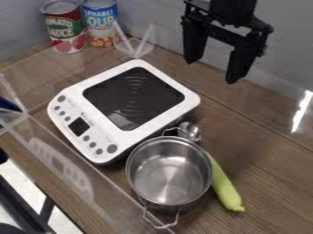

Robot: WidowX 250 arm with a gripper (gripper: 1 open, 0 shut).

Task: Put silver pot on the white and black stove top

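Observation:
The silver pot [169, 171] stands upright and empty on the wooden table near the front, its wire loop handles at its near and far sides. Just behind and left of it lies the white and black stove top [123, 99], its black ringed glass bare and its button panel facing front left. My gripper [214, 57] hangs in the air at the upper right, pointing down, fingers spread wide with nothing between them. It is well above and behind the pot, to the right of the stove.
A silver spoon [189, 132] lies at the pot's far rim. A yellow-green corn cob [226, 183] rests along the pot's right side. Two labelled tin cans [80, 25] stand at the back left. A clear plastic wall [49, 155] runs along the table's front-left edge.

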